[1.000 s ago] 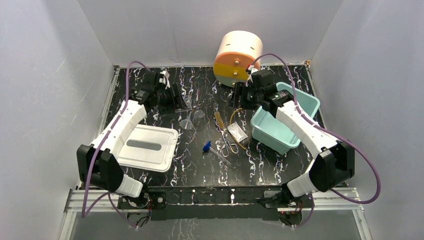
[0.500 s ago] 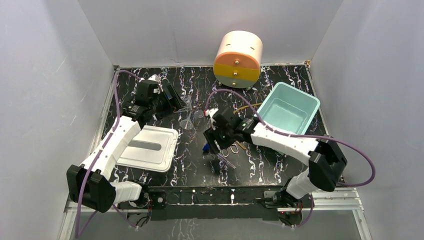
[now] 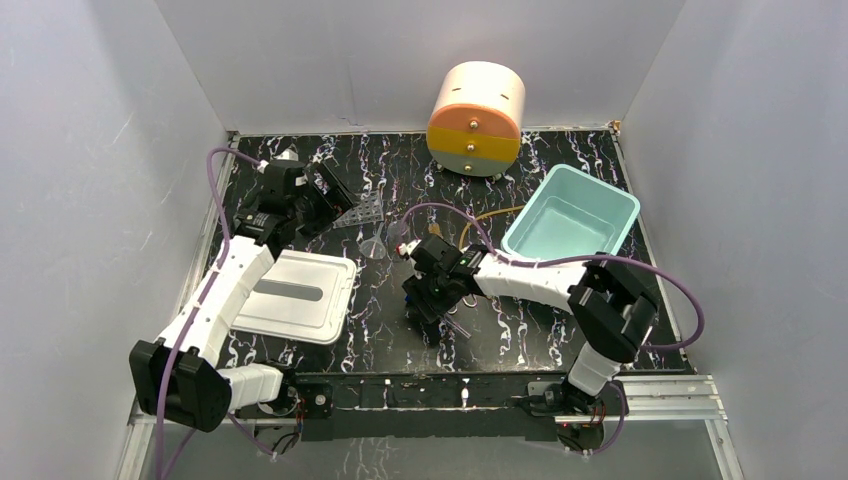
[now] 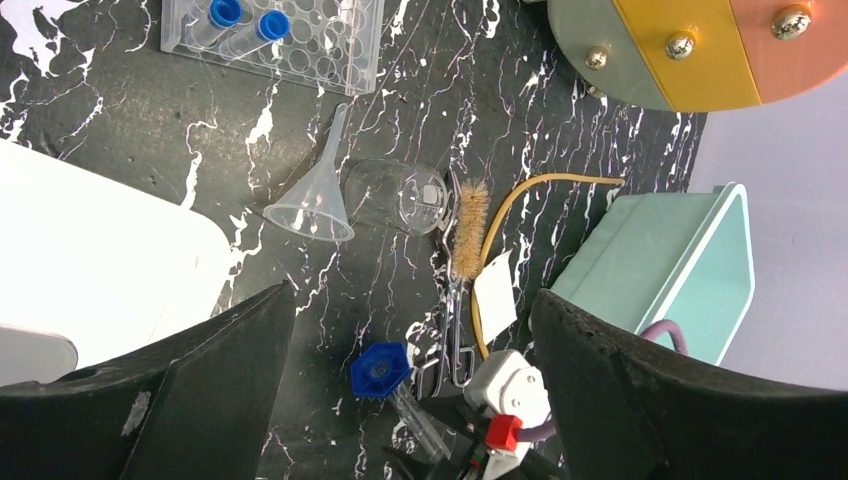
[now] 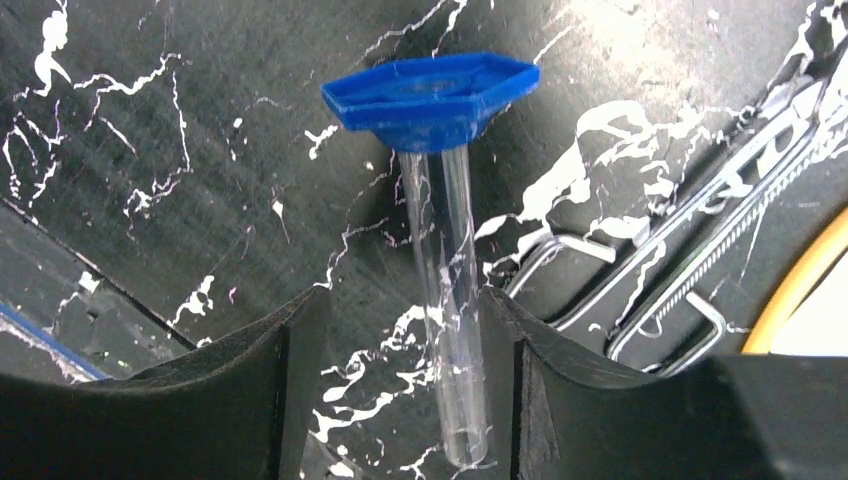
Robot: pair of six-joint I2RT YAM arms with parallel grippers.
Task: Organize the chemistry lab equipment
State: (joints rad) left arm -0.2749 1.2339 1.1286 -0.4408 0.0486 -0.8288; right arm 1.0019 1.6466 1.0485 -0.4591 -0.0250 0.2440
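**Setting:** robotics test cell, dressed as a chemistry bench.

**Evidence:**
- plain white wall panels (image 3: 400,60) enclosing three sides
- black marbled tabletop (image 3: 560,335)
- aluminium rail (image 3: 450,392) along its near edge, carrying left arm (image 3: 225,290) and right arm (image 3: 540,278)
- clear grid tube rack (image 4: 320,50) left of centre, toward the far edge
- clear plastic funnel (image 4: 310,205) just nearer than the rack

Before tube rack (image 4: 320,50), funnel (image 4: 312,205) — brush (image 4: 467,235) to right.

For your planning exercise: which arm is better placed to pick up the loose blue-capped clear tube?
The right arm. Its open jaws straddle the blue-capped clear tube; the left arm's jaws hang away by the clear grid tube rack.
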